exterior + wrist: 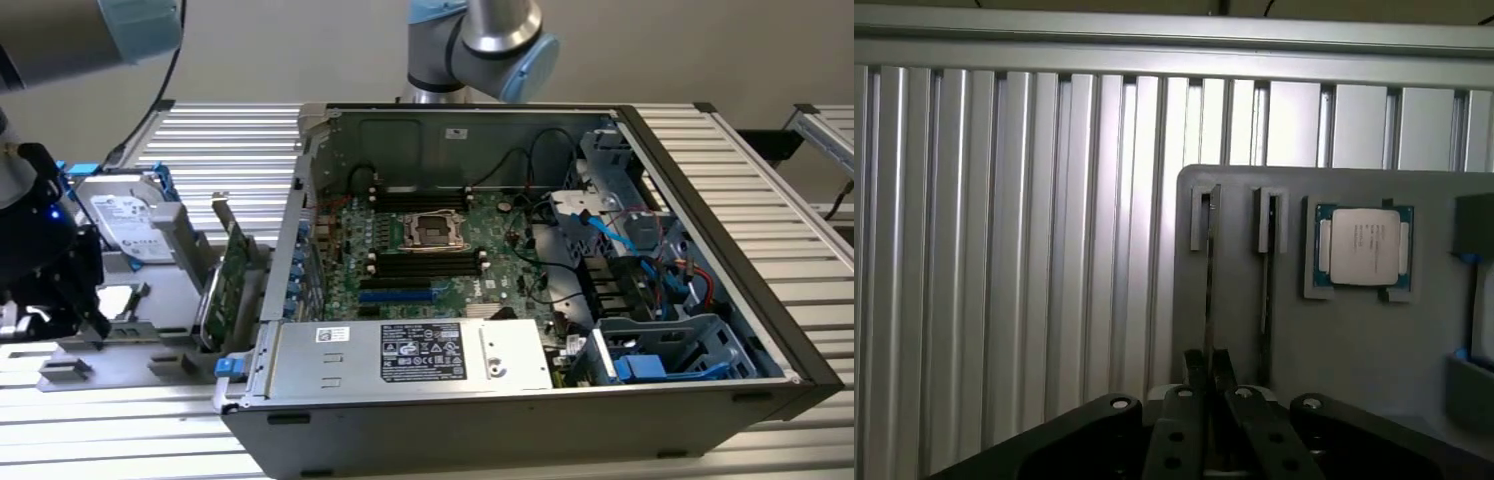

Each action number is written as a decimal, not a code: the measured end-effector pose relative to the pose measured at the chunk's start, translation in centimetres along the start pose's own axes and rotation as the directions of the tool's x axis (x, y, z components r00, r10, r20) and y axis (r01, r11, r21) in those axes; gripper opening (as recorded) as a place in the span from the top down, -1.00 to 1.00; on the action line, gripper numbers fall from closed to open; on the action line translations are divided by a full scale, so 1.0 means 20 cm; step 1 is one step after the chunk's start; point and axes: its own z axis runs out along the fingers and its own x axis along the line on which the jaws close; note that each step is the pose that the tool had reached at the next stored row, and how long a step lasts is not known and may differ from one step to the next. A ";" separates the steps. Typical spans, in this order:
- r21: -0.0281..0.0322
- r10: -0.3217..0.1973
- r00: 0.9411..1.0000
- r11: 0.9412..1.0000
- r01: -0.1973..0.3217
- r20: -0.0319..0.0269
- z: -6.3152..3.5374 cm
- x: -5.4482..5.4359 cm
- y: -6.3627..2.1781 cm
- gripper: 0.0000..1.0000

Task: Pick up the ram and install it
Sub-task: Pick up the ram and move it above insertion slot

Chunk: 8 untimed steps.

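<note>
Gripper [1209,368] pinches the ram [1208,280], seen edge-on above a grey holder [1354,350], its near end hidden.

the slim, flat, dark circuit-board ram stick [1209,270] hangs above the grey holder plate [1354,340], seen edge-on as a thin line, one end pinched by the gripper [1209,368].
</note>
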 end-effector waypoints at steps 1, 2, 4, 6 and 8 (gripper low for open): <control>-0.001 0.000 1.000 1.000 0.000 0.000 -0.023 0.00 -0.008 0.72; -0.001 0.000 1.000 1.000 0.000 0.000 -0.046 0.00 -0.017 0.72; -0.003 0.000 1.000 1.000 0.000 0.000 -0.091 0.00 -0.039 0.72; -0.006 -0.001 1.000 1.000 0.001 0.000 -0.139 0.00 -0.067 0.72; -0.009 -0.001 1.000 1.000 0.001 0.000 -0.186 0.01 -0.094 0.72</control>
